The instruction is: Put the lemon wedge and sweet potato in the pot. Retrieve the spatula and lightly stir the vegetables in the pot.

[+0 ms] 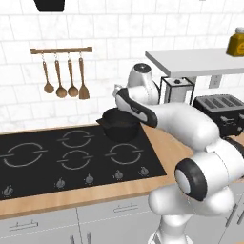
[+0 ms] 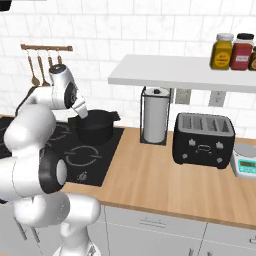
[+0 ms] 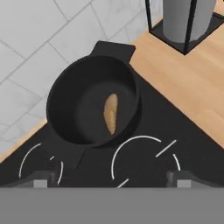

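far left on the wall: rail [image 1: 61,50] with three wooden spoons [image 1: 60,78] and a wooden turner [image 1: 83,78] hanging from it; all brown wood. below, black cooktop [image 1: 47,162] set into the wooden surface [image 2: 165,180], burner rings and a row of knobs along its front edge.

at the back right corner of the cooktop: pot [image 1: 119,125], squat, black, upright, side handles visible. seen from above in the hand view: pot [image 3: 92,105] with one elongated tan-orange piece lying on its floor, slightly right of centre, consistent with the sweet potato [image 3: 111,113]. lemon wedge not identifiable in the pot from these views.

end effector [image 3: 111,179] above the pot, looking down into it; the two dark fingertips [image 3: 39,180] stand wide apart at the lower edge of the hand view, nothing between them. in the base views the hand sits just over the pot, the fingers themselves mostly hidden by the wrist.

right of the cooktop: paper towel roll [image 2: 156,116] upright in a black wire holder, near the pot but apart from it. further right: black toaster [image 2: 204,139] on the surface, then a small kitchen scale [image 2: 246,162] at the right edge.

above: white shelf [image 2: 175,75] carrying jars [image 2: 222,51], one amber, one red.
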Available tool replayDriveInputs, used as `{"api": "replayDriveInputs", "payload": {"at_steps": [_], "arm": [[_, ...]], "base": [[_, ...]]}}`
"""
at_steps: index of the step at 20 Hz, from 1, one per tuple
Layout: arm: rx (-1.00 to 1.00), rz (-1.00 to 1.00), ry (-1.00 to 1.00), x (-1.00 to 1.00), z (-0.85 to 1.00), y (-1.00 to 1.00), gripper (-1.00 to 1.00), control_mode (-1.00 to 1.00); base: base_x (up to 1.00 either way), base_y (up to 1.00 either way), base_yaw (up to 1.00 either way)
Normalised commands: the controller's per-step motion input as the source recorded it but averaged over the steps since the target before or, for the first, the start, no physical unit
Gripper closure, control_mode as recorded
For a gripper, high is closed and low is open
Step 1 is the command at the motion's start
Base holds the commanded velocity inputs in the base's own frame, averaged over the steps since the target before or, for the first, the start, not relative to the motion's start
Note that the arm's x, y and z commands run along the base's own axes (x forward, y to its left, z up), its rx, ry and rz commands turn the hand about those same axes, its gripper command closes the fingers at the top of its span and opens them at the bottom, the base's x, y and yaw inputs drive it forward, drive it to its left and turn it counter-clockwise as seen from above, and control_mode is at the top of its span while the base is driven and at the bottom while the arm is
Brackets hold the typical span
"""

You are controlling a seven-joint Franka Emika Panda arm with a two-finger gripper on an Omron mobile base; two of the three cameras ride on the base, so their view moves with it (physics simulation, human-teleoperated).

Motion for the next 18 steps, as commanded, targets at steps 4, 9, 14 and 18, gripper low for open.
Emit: {"api": "replayDriveInputs", "payload": {"at_steps": [4, 9, 14, 18], "arm": [[0.00, 0.29, -0.13, -1.00, 0.00, -0.25, -1.00, -1.00], [0.00, 0.16, -0.08, -1.00, 0.30, -0.47, -1.00, -1.00], [0.00, 0.02, -0.02, -1.00, 0.61, -0.34, -1.00, -1.00], [0.00, -0.04, -0.07, -0.18, 0.07, -0.08, -1.00, -1.00]], "base": [[0.00, 0.00, 0.00], [0.00, 0.00, 0.00], [0.00, 0.00, 0.00], [0.00, 0.00, 0.00]]}}
